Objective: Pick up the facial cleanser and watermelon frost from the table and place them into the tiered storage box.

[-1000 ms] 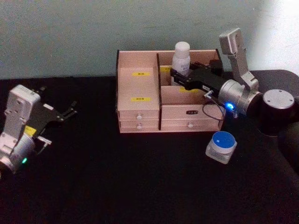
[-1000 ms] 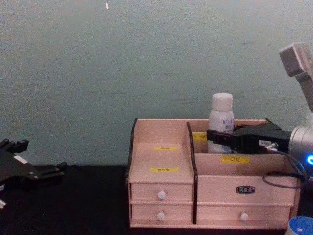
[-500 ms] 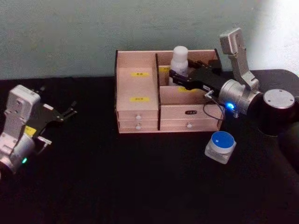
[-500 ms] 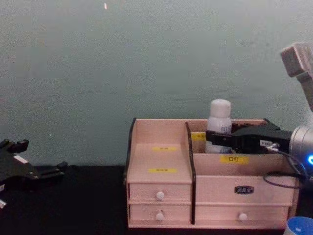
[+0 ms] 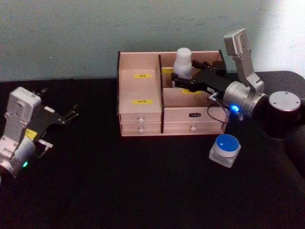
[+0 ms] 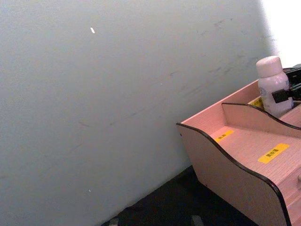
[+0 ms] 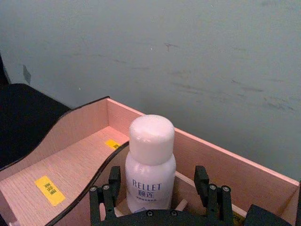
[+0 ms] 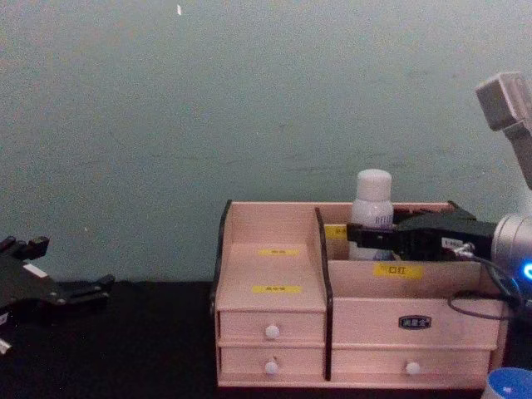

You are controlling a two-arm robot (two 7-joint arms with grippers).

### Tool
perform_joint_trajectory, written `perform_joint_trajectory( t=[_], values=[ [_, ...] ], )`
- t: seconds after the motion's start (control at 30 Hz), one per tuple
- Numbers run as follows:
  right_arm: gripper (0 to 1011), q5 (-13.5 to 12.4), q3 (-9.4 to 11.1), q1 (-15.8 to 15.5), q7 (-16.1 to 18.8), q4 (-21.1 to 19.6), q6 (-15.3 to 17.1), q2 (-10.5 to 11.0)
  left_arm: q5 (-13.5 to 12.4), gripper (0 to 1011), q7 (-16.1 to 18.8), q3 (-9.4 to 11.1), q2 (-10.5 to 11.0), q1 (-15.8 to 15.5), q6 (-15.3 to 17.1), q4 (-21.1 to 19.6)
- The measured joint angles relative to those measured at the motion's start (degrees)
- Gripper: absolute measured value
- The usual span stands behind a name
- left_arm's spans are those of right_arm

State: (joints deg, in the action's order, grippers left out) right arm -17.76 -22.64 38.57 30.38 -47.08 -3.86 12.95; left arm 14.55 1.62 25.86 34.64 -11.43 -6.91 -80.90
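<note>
The facial cleanser (image 7: 150,174), a white bottle with a rounded cap and blue lettering, stands upright in the rear right compartment of the tiered storage box (image 5: 141,90). My right gripper (image 7: 157,172) is open around the bottle, its fingers (image 7: 114,181) apart from the bottle's sides. From the chest the bottle (image 8: 373,199) rises behind the right gripper (image 8: 366,235). The watermelon frost (image 5: 225,149), a squat jar with a blue lid, sits on the black table in front of the box's right end. My left gripper (image 5: 71,112) rests open at the far left.
The box (image 8: 274,312) stands against a grey-green wall, with two drawers on the left, one on the right and a stepped left compartment carrying yellow labels. The right arm's black base (image 5: 283,112) stands to the right of the box. Black tabletop stretches in front.
The right gripper has opened, and the facial cleanser has sunk lower into the box's rear right compartment. The left arm has stayed where it was.
</note>
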Motion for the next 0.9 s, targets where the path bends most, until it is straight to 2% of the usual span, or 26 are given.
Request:
perform_joint_trajectory(
  t=[0.2,0.53,0.57,0.77,0.9],
  values=[
    [1000,0.0,0.5,-1.6,0.0,-3.5,-0.1,0.7,0.0,1001,0.0,0.0,0.0,0.0,0.0,0.0],
    [1000,-2.2,2.0,-7.0,0.1,-14.8,2.2,3.9,0.0,1001,0.0,0.0,0.0,0.0,0.0,0.0],
    [1000,-2.8,2.4,-8.5,0.0,-17.3,2.8,4.9,0.0,1001,0.0,0.0,0.0,0.0,0.0,0.0],
    [1000,-4.7,3.5,-13.6,0.0,-24.9,4.3,8.5,0.0,1001,0.0,0.0,0.0,0.0,0.0,0.0],
    [1000,-6.5,4.7,-18.1,-0.6,-30.9,6.0,11.9,0.0,1001,0.0,0.0,0.0,0.0,0.0,0.0]
  ],
)
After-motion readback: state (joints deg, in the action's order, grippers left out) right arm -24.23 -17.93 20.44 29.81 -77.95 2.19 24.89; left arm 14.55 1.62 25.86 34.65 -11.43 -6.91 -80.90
